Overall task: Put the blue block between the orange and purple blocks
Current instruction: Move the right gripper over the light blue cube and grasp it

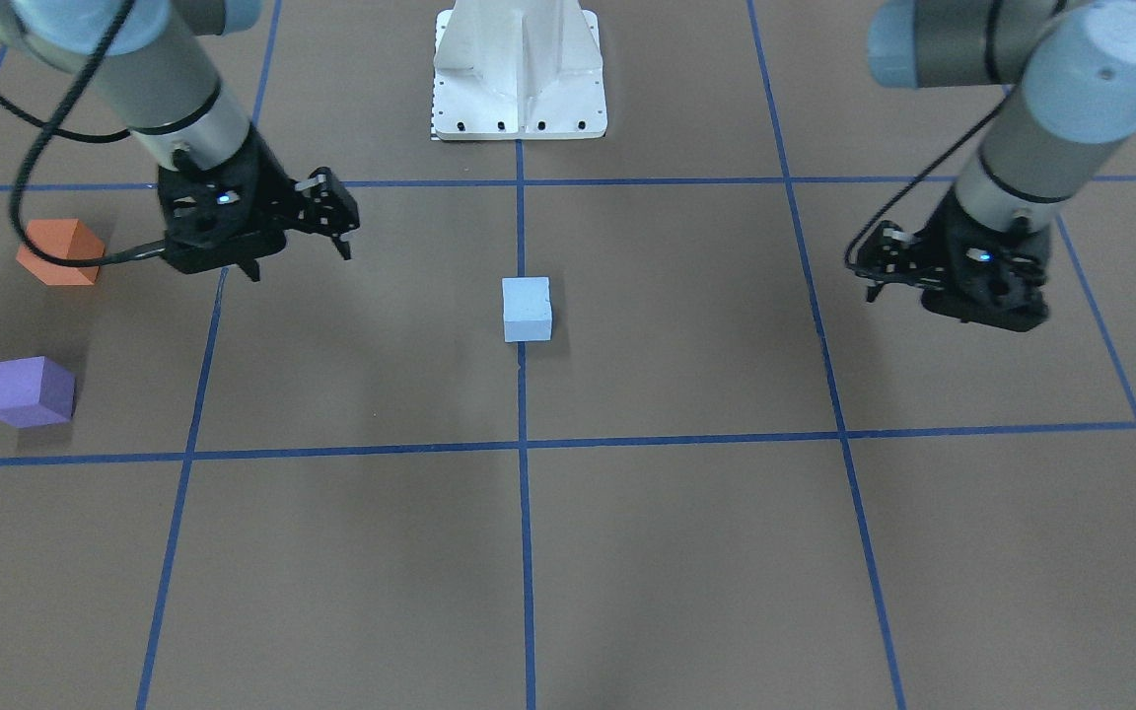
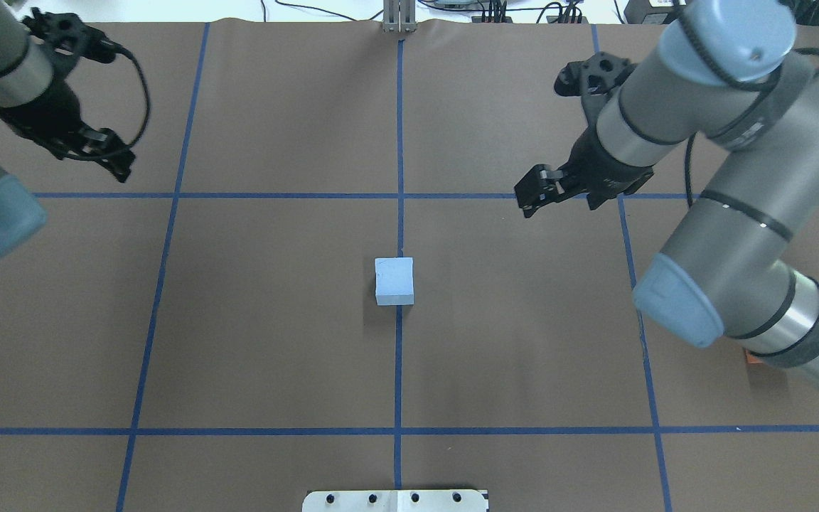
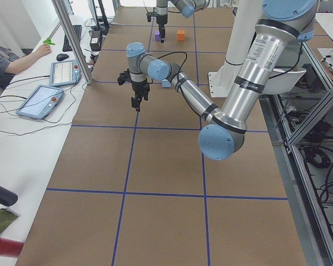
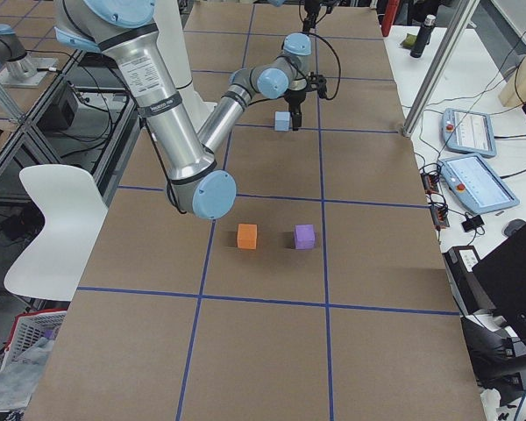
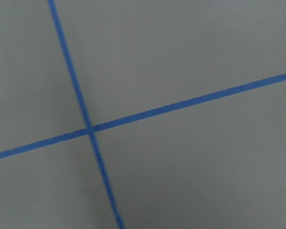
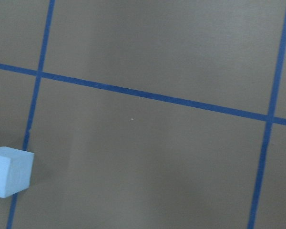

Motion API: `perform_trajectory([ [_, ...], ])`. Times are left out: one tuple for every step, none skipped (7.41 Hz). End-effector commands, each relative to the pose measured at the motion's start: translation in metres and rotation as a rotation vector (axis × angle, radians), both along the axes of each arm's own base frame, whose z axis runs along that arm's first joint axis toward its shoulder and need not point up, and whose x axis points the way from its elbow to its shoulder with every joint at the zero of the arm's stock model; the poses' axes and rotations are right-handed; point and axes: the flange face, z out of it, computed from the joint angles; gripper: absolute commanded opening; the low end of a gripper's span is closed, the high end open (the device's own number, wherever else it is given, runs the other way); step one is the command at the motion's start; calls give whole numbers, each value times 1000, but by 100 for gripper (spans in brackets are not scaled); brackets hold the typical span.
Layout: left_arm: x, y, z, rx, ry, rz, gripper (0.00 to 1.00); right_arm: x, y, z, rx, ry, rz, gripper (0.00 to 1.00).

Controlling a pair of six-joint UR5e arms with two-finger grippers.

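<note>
The blue block [image 1: 527, 309] sits alone in the middle of the desk [image 1: 686, 552], flat on the brown cover and right on the central blue tape line [image 1: 523, 513], straight out from the robot's white base [image 1: 519, 69]. The orange block [image 1: 60, 251] and the purple block [image 1: 29, 391] are far off at the robot's right end of the desk. They stand side by side with a bare gap between them, the orange one nearer the robot and the purple one farther out. The blue block is well apart from both. The right gripper [image 2: 527, 205] hangs above the desk and points down, touching no block; in the front view it shows between the orange block and the blue block. Its camera catches a corner of the blue block at the lower left edge of its picture, next to a tape line. The left gripper [image 2: 124, 171] hangs over the robot's left part of the desk, well apart from every block, and its camera shows only a crossing of two tape lines. Both grippers are open, with the fingers spread. In the left side view a person's arm [image 3: 22, 58] rests on a side table beside two tablets [image 3: 41, 100].
</note>
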Motion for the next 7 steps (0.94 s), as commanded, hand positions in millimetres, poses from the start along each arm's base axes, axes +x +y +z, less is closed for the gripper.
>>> perform_trajectory([
  [-136, -1, 110, 24, -6, 84, 100, -87, 21, -48, -26, 12, 37, 100],
  [-197, 11, 173, -21, 33, 77, 100, -114, 24, -58, -34, 24, 38, 100],
  [-255, 27, 228, -1, 37, 85, 100, -135, 27, -63, -27, 42, 31, 100],
  [-291, 41, 258, 13, 40, 63, 100, -160, 30, -69, -33, 65, 49, 100],
  [-293, 54, 265, 5, 41, 59, 100, -192, 26, -81, -29, 99, 66, 100],
  [-293, 56, 266, 4, 41, 58, 100, -215, 32, -68, -36, 138, 59, 100],
  [-293, 55, 265, 5, 41, 57, 100, -228, 34, -59, -14, 122, 67, 100],
])
